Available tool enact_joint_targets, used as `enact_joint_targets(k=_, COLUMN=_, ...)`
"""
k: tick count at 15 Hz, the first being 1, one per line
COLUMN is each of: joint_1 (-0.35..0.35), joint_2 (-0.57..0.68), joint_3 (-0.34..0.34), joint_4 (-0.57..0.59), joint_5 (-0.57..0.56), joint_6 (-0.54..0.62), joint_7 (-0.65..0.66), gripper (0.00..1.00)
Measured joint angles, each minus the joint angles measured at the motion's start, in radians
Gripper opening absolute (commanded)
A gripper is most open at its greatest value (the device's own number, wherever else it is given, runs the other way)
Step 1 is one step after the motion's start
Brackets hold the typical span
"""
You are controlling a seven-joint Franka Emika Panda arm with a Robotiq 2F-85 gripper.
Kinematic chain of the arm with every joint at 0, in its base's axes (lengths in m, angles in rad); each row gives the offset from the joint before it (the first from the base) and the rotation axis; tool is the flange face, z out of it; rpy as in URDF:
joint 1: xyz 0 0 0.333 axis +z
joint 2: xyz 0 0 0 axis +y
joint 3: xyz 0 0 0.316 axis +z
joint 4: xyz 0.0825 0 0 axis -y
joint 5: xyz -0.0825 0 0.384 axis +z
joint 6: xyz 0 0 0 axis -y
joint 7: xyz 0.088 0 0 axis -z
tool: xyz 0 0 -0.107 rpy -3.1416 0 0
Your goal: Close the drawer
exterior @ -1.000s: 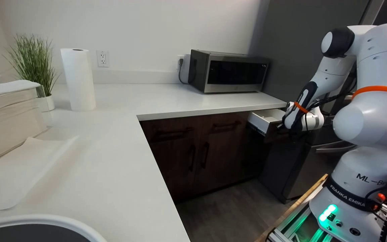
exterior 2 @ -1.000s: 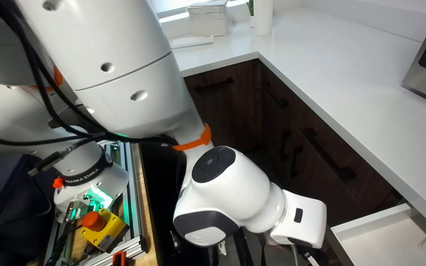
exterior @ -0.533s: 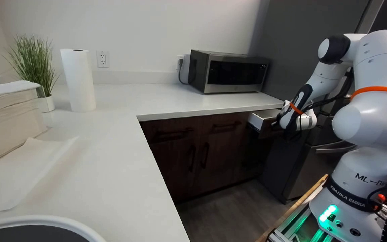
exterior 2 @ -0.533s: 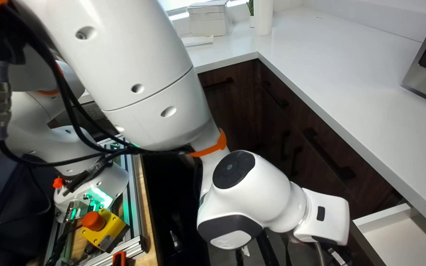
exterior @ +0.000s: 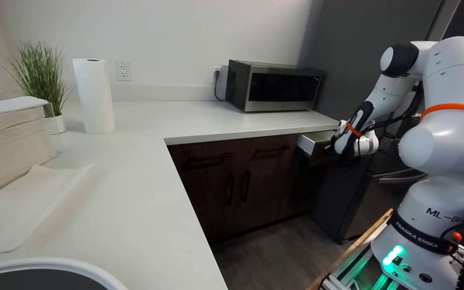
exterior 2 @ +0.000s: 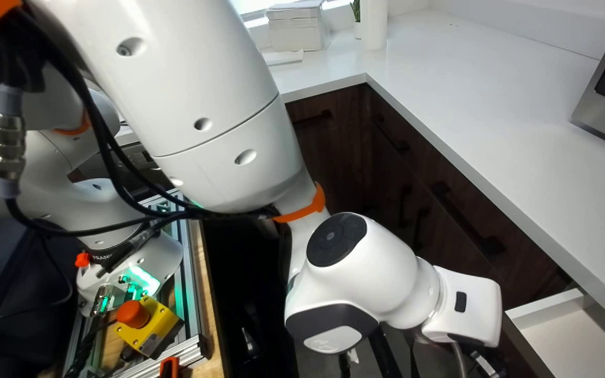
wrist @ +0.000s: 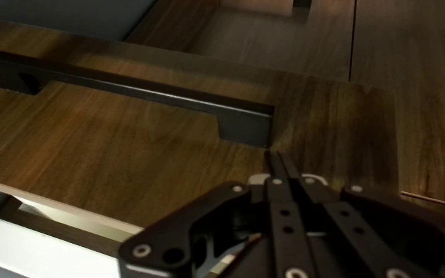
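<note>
The drawer front (wrist: pixel 157 146) is streaked brown, its handle (wrist: pixel 145 89) black.

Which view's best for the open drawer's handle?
The wrist view: the handle shows plainly, bar and both mounts, on the drawer front. Both exterior views show the drawer's pale inner box, but I can't make out the handle in either; the arm covers part of the front.

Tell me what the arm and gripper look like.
The arm is white and rounded, with black panels, orange bands and black cables. Its base bears a black strip lettered FRANKA EMIKA and green lights. The gripper looks near-black, with slim straight fingers, angled links and pale round fasteners.
</note>
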Motion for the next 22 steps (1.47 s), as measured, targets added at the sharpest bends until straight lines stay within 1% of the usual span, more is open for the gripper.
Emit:
enact_joint_targets(k=3, joint_1=0.010, joint_2=0.015, joint_3=0.008, joint_4=0.032, joint_5=0.000, joint_6=0.000, joint_7=0.007, gripper=0.00)
enact_joint_targets(k=8, joint_1=0.022, joint_2=0.077, joint_3=0.029, joint_4=0.138, joint_5=0.000, joint_6=0.005, joint_7=0.012, gripper=0.00)
enact_joint_targets(k=14, joint_1=0.022, joint_2=0.194, joint_3=0.049, joint_4=0.275, joint_5=-0.003, joint_6=0.102, joint_7=0.028, gripper=0.00)
enact_joint_targets(k=22, joint_1=0.033, joint_2=0.318, joint_3=0.049, joint_4=0.421, joint_5=-0.005, joint_6=0.205, joint_7=0.084, gripper=0.00)
